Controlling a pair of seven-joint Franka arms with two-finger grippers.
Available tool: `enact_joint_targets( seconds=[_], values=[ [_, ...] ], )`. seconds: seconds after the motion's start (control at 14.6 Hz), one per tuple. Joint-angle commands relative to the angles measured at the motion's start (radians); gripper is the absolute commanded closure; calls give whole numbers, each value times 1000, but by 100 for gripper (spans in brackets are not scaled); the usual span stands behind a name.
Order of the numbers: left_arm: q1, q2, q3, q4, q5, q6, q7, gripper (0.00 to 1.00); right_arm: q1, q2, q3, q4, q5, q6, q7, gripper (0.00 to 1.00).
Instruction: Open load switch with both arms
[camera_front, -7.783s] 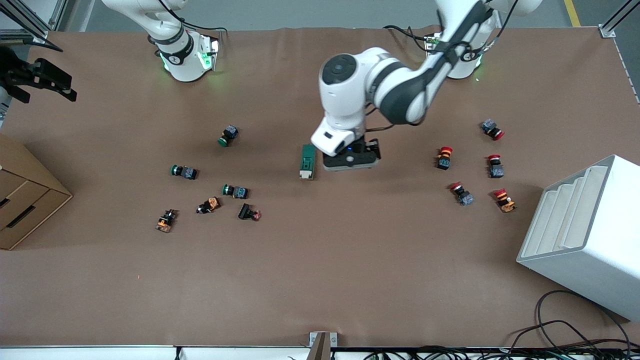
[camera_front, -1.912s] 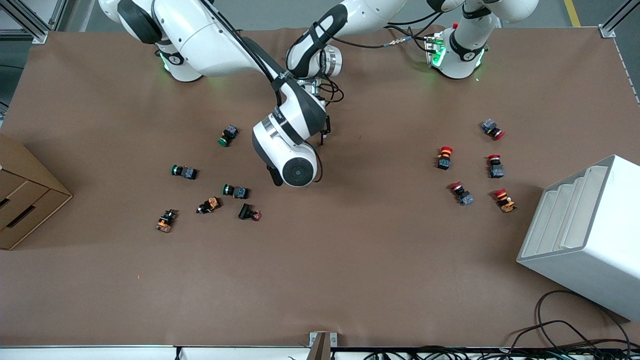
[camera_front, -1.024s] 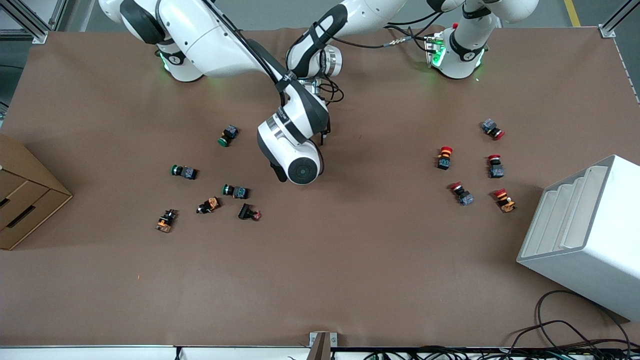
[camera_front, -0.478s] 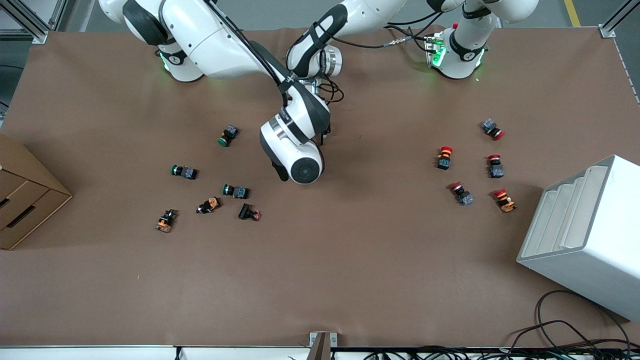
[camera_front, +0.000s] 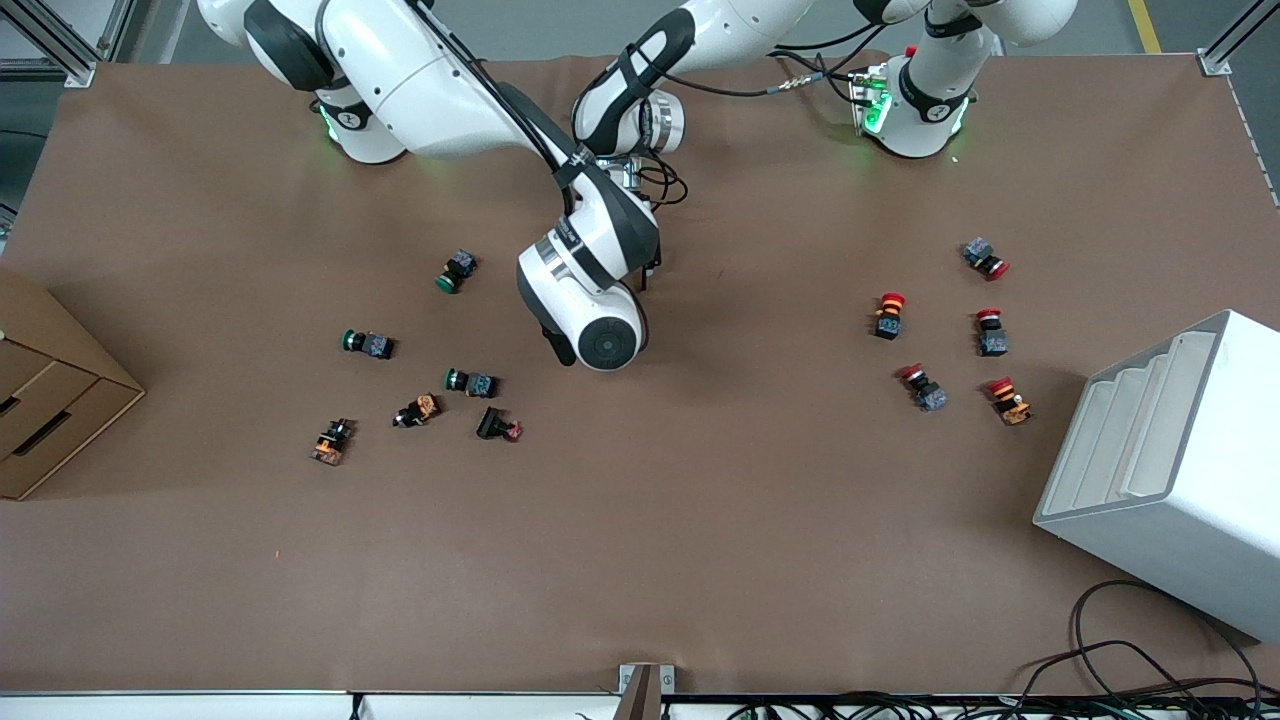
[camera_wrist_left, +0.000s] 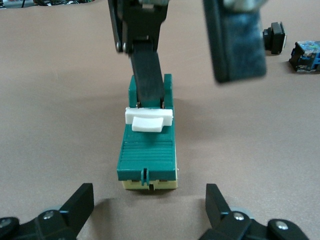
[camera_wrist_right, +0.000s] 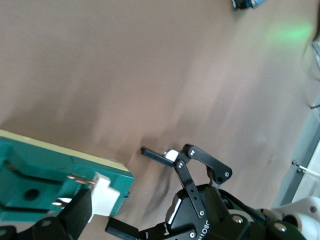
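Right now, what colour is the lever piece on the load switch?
White, on the dark-green load switch; the lever piece shows best in the left wrist view.

Dark-green load switch (camera_wrist_left: 148, 155) with white lever (camera_wrist_left: 148, 119), cream base; brown table (camera_front: 700, 520); black hands.

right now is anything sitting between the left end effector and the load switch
Nothing visible does. The left end effector is open and faces the load switch across bare table. The right end effector already has one finger on the switch's top, by the white lever.

Front view: load switch hidden under right arm (camera_front: 590, 300); right gripper's fingertips visible in right wrist view
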Motion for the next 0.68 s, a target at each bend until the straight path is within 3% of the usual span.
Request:
enact_joint_targets(
  seconds=[0.0, 0.2, 0.61],
  values=[
    [-10, 13, 5, 6, 10, -10, 10, 2, -60, -38, 2, -1, -54, -4, -98, 0],
    [-10, 10, 5, 6, 10, -10, 14, 2, -95, -96, 2, -1, -169, -4, -248, 0],
    [-2, -22, 2, 14, -51, -10, 120, 2, -285, -241, 0, -12, -202, -76, -691, 0]
  ],
)
